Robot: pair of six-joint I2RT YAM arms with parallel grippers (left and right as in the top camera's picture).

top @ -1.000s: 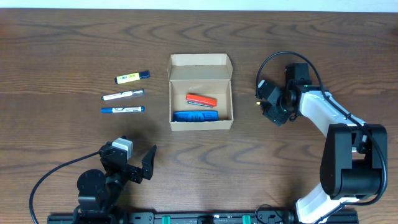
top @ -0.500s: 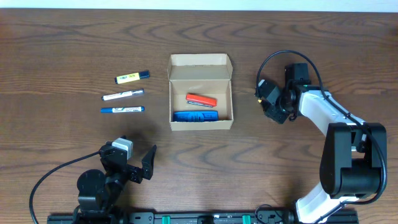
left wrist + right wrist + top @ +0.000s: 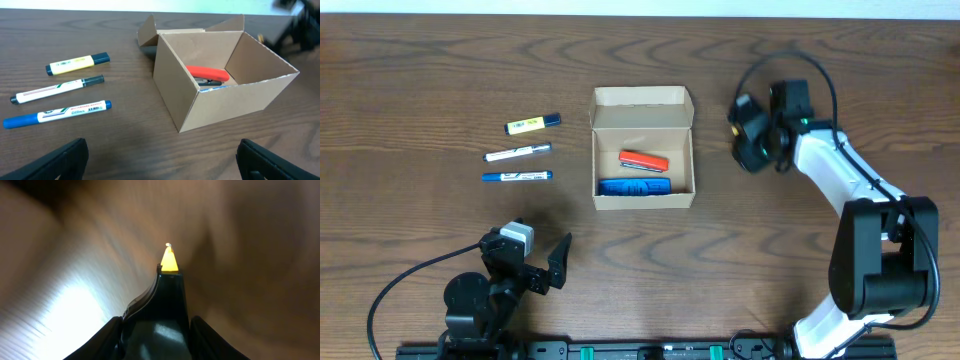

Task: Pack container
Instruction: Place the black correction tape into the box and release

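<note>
Centrally on the wooden table (image 3: 430, 60) sits the container (image 3: 596, 165), a tan cardboard box standing open with its flap lid (image 3: 642, 97) folded back on the far side. Inside lie a red tool (image 3: 643, 160) and, nearer the front wall, a blue item (image 3: 634, 187).

Well to its left, three pens lie apart in a column: a yellow highlighter (image 3: 532, 124), a white marker (image 3: 517, 153) and a blue marker (image 3: 516, 176).

Beside the box's right side, apart from it, the right gripper (image 3: 745, 140) pinches a dark, yellow-tipped item (image 3: 167, 305); that view is blurred.

Near the table's front edge, the left gripper (image 3: 162, 162) has its fingers spread wide, holding nothing.
</note>
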